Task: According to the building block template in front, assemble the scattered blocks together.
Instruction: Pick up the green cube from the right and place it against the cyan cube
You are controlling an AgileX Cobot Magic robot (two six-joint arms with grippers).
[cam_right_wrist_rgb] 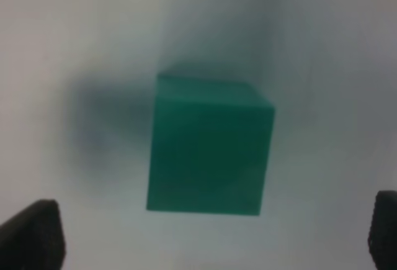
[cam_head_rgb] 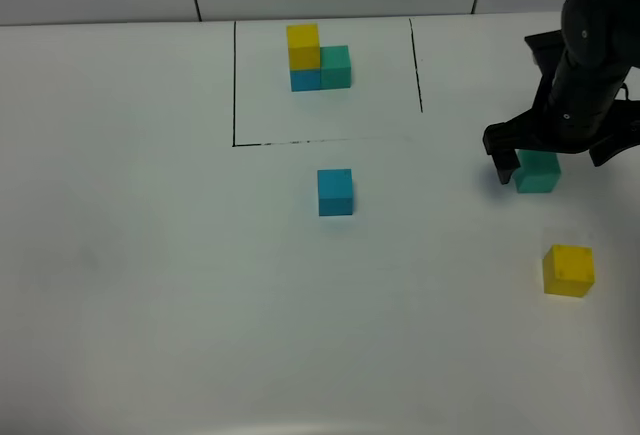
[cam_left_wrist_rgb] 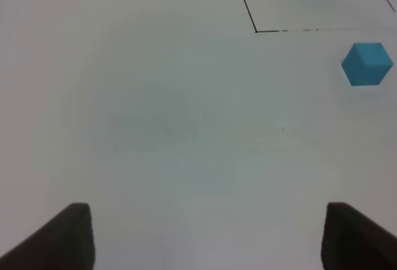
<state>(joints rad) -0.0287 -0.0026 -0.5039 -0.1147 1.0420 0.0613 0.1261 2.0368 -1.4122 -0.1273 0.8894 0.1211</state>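
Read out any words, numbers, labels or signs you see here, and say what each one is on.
None to read. The building block template, the blue cube, green cube and yellow cube all have plain faces. The table bears only black outline lines, no lettering. The right arm shows no legible marking.

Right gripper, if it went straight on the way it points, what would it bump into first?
Probably the green cube: it sits right ahead of the right gripper, lined up between its open jaws. How far off is hard to tell.
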